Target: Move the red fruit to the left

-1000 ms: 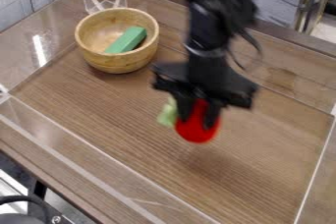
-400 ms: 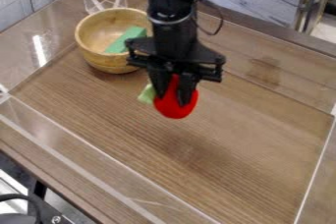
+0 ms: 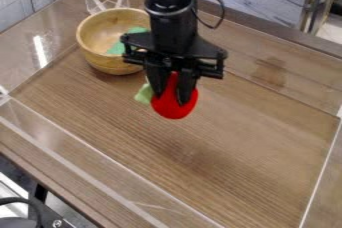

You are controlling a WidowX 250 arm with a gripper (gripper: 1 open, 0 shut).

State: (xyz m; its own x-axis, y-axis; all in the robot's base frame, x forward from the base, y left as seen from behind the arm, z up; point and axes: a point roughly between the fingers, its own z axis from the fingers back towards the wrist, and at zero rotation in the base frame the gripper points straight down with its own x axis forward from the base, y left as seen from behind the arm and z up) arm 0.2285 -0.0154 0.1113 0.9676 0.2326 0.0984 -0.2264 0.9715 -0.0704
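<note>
The red fruit is a small round bright-red ball with a light-green leafy bit sticking out at its left. It hangs just above the wooden tabletop, near the middle. My black gripper points straight down and is shut on the red fruit, its fingers clamped over the top of it. The arm rises from there to the top of the view.
A wooden bowl stands at the back left, partly behind the arm, with a flat green piece inside. Clear low walls fence the tabletop on all sides.
The gripper has carried the red fruit leftward and a little up, from right of the middle to nearer the bowl. The grip has stayed the same.
</note>
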